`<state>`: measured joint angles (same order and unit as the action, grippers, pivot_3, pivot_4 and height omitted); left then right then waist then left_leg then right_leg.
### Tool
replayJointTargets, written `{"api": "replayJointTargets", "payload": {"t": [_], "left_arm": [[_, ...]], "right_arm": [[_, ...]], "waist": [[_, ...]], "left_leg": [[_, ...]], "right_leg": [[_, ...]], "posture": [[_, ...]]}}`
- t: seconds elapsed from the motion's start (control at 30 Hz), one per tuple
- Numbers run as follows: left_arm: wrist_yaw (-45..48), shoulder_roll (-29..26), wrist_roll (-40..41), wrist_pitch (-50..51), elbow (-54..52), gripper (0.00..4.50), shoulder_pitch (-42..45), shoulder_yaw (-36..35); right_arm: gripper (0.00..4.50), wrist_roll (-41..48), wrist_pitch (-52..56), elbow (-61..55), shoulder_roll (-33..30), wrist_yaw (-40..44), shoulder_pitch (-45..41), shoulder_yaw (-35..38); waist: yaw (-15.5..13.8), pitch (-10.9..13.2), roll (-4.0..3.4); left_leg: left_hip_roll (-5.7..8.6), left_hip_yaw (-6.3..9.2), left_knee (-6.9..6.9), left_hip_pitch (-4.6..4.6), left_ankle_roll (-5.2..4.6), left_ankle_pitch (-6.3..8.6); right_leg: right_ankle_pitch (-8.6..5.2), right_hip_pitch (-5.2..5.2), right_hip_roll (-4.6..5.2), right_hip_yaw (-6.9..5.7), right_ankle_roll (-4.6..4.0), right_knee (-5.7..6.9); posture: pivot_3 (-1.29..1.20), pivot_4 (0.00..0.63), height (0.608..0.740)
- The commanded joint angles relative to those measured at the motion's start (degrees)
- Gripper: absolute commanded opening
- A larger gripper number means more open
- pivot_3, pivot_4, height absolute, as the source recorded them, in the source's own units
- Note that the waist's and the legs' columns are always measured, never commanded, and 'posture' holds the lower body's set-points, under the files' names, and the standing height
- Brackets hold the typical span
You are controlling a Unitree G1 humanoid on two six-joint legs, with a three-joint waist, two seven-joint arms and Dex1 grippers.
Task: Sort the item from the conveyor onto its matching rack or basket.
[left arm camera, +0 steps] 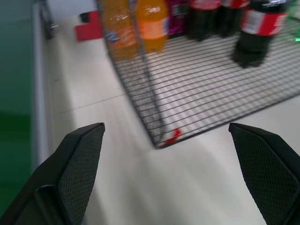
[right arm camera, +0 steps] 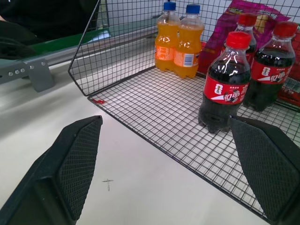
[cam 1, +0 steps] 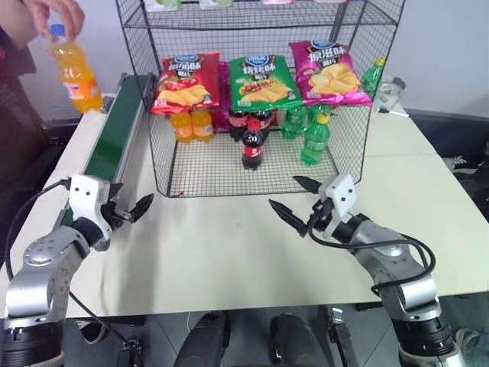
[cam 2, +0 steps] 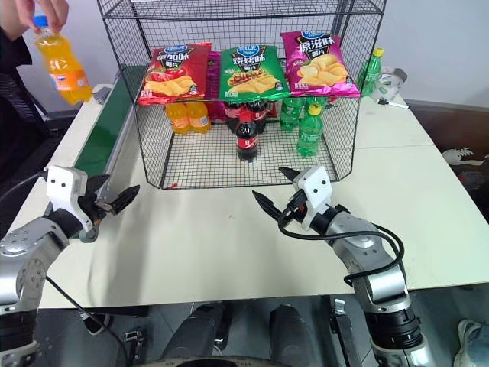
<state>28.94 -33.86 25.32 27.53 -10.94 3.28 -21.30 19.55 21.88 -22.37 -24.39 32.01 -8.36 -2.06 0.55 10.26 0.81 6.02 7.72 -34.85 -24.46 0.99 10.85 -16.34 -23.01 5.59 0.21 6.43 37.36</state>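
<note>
Left hand (cam 1: 130, 210) open—head views show person's hand (cam 1: 55, 15) holding orange soda bottle (cam 1: 74, 70).

Legible print only on the three chip bags hung across the front of the wire rack (cam 2: 145, 130), in Chinese: red bag (cam 2: 173, 73) at the 9 o'clock end, characters too small to make out; green bag (cam 2: 253, 73) in the middle, headed 烧烤味; magenta bag (cam 2: 318, 64) at the 3 o'clock end, headed 原滋味. White script on the red label of the nearest cola bottle (right arm camera: 226, 83), not decipherable. Label of the orange soda bottle (cam 1: 74, 70) unreadable.
</note>
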Motion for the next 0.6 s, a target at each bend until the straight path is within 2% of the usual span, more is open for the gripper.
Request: {"api": "replayJointTargets", "payload": {"t": [0.03,0.6], "left_arm": [[-3.43,0.74,-1.08,-2.56,0.63,4.43,1.48,-3.09],[-11.67,4.46,-2.10,-4.62,0.89,4.43,2.08,-5.23]], "right_arm": [[4.50,-0.35,-1.63,-1.03,0.55,0.17,-0.90,-0.28],[4.50,-0.90,-1.39,-1.51,1.01,-0.17,-1.28,-0.72]], "waist": [[-0.05,0.00,0.00],[-0.06,0.00,0.01]], "left_leg": [[0.00,0.00,0.00,0.00,0.00,0.00],[0.00,0.00,-0.02,0.00,0.00,0.00]], "right_leg": [[0.00,0.00,0.00,0.00,0.01,0.00],[0.08,0.02,-0.01,-0.01,0.13,0.00]], "posture": [[0.00,0.150,0.740],[0.00,0.150,0.740]]}}
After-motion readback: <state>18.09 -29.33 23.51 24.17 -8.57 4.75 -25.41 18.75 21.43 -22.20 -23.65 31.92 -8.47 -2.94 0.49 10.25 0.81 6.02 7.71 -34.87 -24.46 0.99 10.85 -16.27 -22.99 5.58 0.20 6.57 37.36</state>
